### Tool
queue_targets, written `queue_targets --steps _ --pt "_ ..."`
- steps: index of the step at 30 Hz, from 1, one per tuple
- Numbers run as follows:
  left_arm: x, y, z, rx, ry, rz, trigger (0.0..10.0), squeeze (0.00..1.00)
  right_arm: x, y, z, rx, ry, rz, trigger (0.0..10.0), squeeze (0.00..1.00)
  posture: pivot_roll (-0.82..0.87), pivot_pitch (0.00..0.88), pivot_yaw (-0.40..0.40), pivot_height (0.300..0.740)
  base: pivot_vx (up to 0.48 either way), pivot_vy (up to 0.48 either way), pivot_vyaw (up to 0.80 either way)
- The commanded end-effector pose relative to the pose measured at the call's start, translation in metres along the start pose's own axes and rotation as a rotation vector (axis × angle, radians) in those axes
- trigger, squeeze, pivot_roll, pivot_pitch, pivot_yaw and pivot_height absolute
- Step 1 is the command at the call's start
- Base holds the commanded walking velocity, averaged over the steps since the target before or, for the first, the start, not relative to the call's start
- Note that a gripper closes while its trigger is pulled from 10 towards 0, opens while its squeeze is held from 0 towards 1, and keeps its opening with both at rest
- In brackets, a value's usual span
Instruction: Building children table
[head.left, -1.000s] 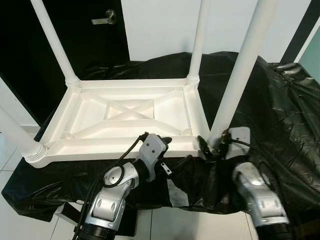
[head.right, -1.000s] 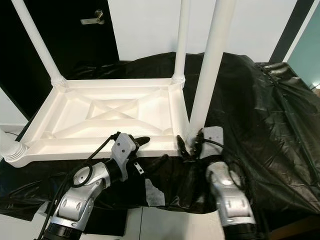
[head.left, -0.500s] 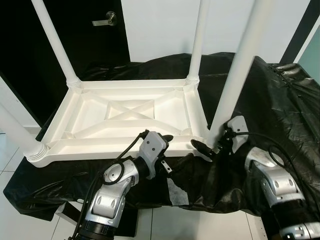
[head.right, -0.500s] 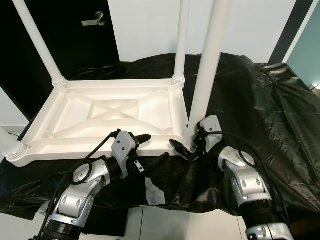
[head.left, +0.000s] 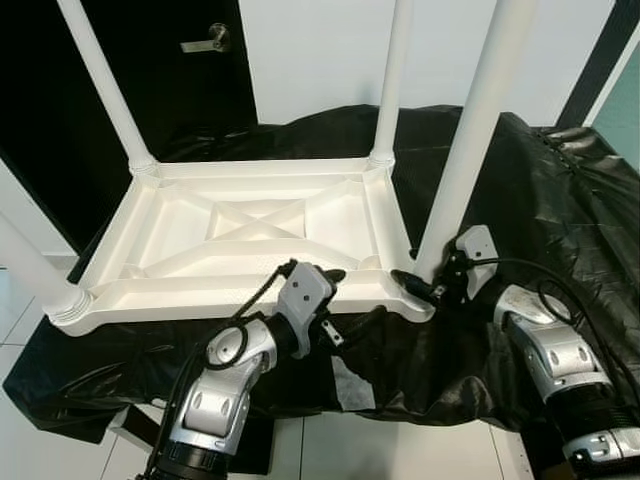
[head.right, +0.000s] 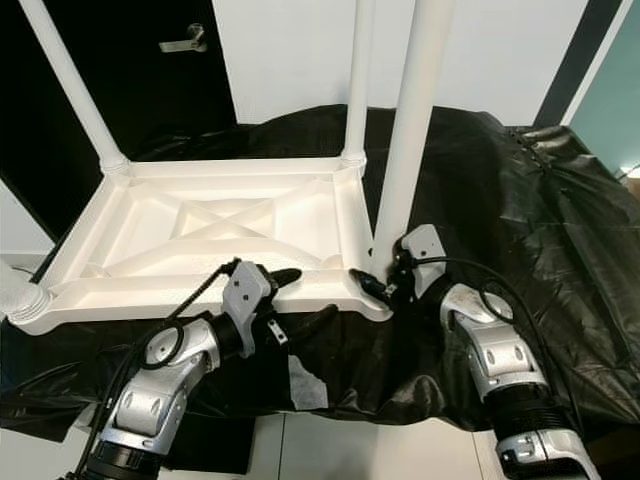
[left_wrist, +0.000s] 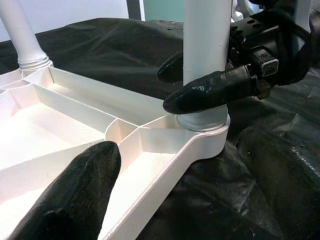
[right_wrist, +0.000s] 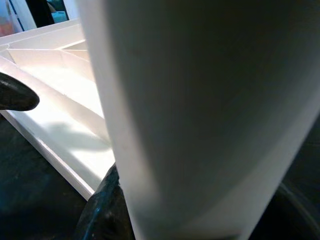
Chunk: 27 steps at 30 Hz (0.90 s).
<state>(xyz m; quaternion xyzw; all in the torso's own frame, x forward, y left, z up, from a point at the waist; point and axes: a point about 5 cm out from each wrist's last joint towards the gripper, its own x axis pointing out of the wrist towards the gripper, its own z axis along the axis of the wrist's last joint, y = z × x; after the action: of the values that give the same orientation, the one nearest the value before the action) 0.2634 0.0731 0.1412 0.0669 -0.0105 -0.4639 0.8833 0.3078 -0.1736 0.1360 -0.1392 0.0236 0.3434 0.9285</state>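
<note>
**A:** Children's table, from the head camera: upside down on the black sheet, legs up. Why is the right pincer at the near right leg?

**B:** Probably seating that leg; its fingers pinch the base. The left pincer rests spread over the near rim, likely steadying it.

**A:** Left wrist camera?

**B:** The same grip at the socket.

**A:** Room?

**B:** A dark door and white wall behind the children's table.

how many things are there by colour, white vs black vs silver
White: 5 (table top, and 4 table legs: near right leg, far right leg, far left leg, near left leg)
Black: 2 (plastic cover, door)
Silver: 2 (left arm, right arm)
Total: 9
</note>
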Motion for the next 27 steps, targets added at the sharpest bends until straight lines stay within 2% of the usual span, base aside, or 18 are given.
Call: queue_targets --steps 1,7,9,10,13,14,17,20,22,27 --pt "-0.002 0.004 -0.001 0.002 0.009 0.094 10.0 0.0 -0.003 0.009 -0.024 0.0 0.129 0.002 10.0 0.0 -0.01 0.0 -0.01 0.74 0.0 0.0 0.0" --pt "-0.002 0.004 -0.001 -0.002 0.01 0.09 10.0 0.0 -0.003 0.015 -0.031 0.04 0.149 -0.13 10.0 0.0 -0.02 0.0 -0.004 0.74 0.0 0.0 0.0" --pt "-0.001 0.001 -0.003 -0.008 0.014 0.075 10.0 0.0 0.0 0.026 -0.034 0.148 0.15 -0.32 10.0 0.0 -0.02 0.0 -0.001 0.74 0.0 0.0 0.0" --pt "-0.001 0.001 -0.003 -0.008 0.014 0.075 10.0 0.0 0.0 0.026 -0.034 0.148 0.15 -0.32 10.0 0.0 -0.02 0.0 -0.001 0.74 0.0 0.0 0.0" --pt "-0.001 -0.001 -0.003 -0.015 0.013 0.065 10.0 0.0 0.003 0.034 -0.031 0.215 0.138 -0.527 10.0 0.0 -0.03 0.0 0.0 0.74 0.0 0.0 0.0" --pt "-0.001 -0.001 -0.003 -0.015 0.013 0.065 10.0 0.0 0.003 0.034 -0.031 0.215 0.138 -0.527 10.0 0.0 -0.03 0.0 0.0 0.74 0.0 0.0 0.0" --pt "0.0 -0.002 -0.003 -0.016 0.014 0.057 10.0 0.0 0.002 0.04 -0.03 0.3 0.142 -0.74 10.0 0.0 -0.03 0.0 0.002 0.74 0.0 0.0 0.0" --pt "0.0 -0.003 -0.004 -0.012 0.016 0.05 10.0 0.0 0.001 0.046 -0.026 0.338 0.136 -0.904 10.0 0.0 -0.03 0.0 -0.001 0.74 0.0 0.0 0.0" --pt "0.001 -0.004 -0.004 -0.011 0.016 0.049 10.0 0.0 0.001 0.047 -0.025 0.34 0.136 -0.921 10.0 0.0 -0.03 0.0 -0.001 0.74 0.0 0.0 0.0" --pt "0.002 -0.004 -0.004 -0.014 0.014 0.047 10.0 0.0 0.005 0.05 -0.02 0.346 0.102 -0.869 10.0 0.0 -0.03 0.0 -0.002 0.74 0.0 0.0 0.0"
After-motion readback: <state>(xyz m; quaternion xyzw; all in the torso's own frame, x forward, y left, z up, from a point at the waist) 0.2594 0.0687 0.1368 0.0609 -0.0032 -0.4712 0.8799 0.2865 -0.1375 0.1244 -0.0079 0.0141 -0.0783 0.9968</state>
